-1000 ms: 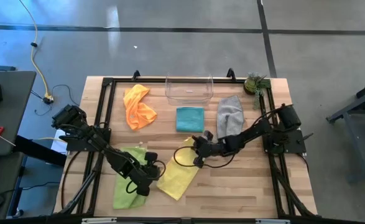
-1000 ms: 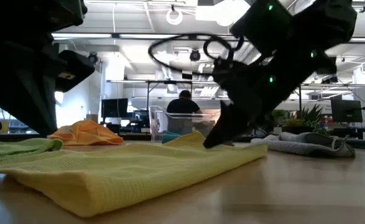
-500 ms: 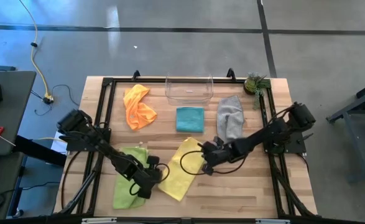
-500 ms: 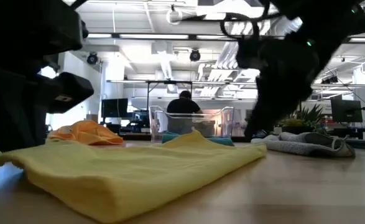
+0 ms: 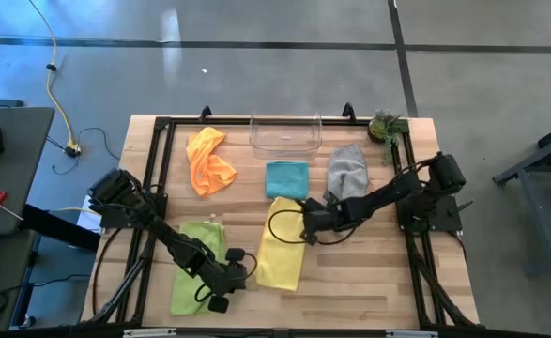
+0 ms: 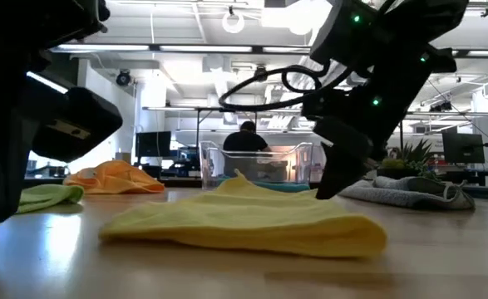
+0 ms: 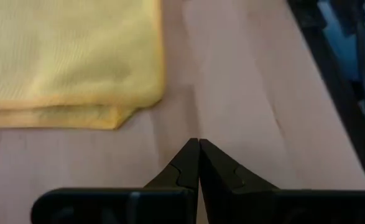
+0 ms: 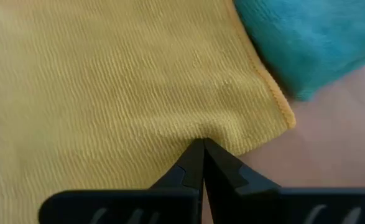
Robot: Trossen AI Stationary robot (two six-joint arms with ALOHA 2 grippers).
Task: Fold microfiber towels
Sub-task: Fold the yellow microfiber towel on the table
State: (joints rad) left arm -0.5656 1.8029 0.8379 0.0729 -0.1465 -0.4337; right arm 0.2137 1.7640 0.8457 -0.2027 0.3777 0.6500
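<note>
Since 1 second ago, the yellow towel (image 5: 280,244) has turned from diagonal to lengthwise front-to-back, a folded ribbed oblong at table centre. Left gripper (image 5: 230,279), pressed together, has shifted beside its near-left corner, empty. Right gripper (image 5: 305,218), tips together, presses on the towel's right edge beside the teal towel (image 5: 286,178).

Wooden table (image 5: 350,282) (black-framed) carries five towels (image 5: 280,255) and clear bin (image 5: 285,133).

- No readable text, labels, brands, numbers or signs in any view.
</note>
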